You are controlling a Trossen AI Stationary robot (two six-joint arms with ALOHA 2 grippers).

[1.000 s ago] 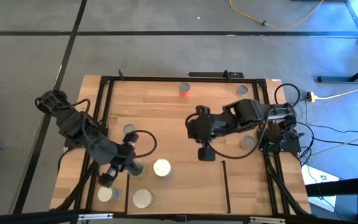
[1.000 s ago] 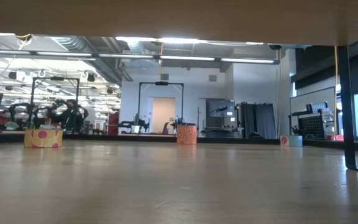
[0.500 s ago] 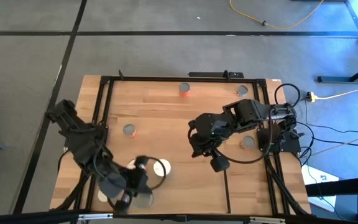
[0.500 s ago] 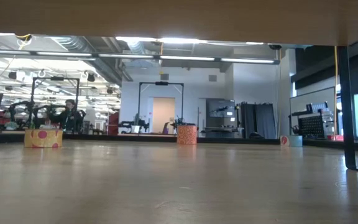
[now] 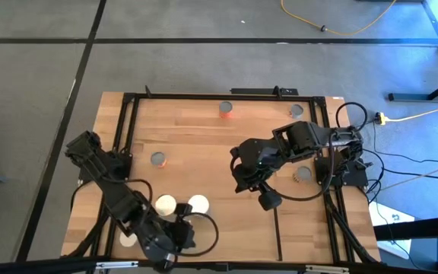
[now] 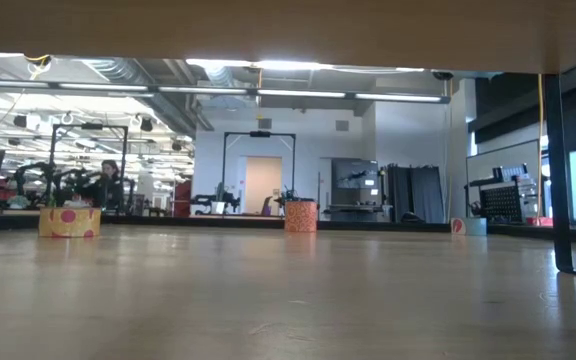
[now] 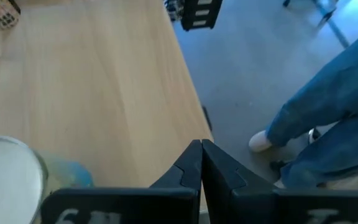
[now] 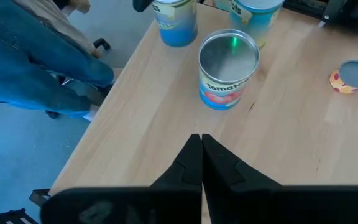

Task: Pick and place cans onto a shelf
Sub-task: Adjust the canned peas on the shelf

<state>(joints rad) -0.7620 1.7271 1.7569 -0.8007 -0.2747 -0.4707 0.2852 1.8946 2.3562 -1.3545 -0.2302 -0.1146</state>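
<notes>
The wooden worktop (image 5: 204, 144) carries several upright cans, all standing closed, so their contents are not visible. Two white-topped cans (image 5: 166, 204) (image 5: 198, 204) stand just beside each other near the front left of the worktop. Another pale-topped can (image 5: 130, 238) shows partly under the left arm at the front left corner. A grey-topped can (image 5: 157, 159) with an orange side stands alone further back on the left, and a can with an orange side (image 5: 226, 109) stands at the back edge near the middle. A grey-topped can (image 5: 296, 111) stands at the back right, and one more (image 5: 303, 174) sits beside the right arm's base.

The shelf (image 5: 303, 228), a light-wood panel edged by thin black bars, lies at the front middle of the worktop, and white-topped cans stand on it.

The left pincer (image 5: 175, 237) is at the front edge, just in front of the two white-topped cans, with its fingers pressed together and holding nothing. In the left wrist view a white can top (image 7: 8, 180) sits close beside it.

The right pincer (image 5: 267, 200) hangs over the middle of the worktop near the shelf's right bar, fingers also pressed together and empty. In its wrist view a can labelled tomato (image 8: 228, 68) stands ahead of it, with two blue-sided cans (image 8: 175, 22) (image 8: 258, 17) behind. A person's legs in blue trousers (image 8: 23, 56) stand on the floor past the worktop's edge.
</notes>
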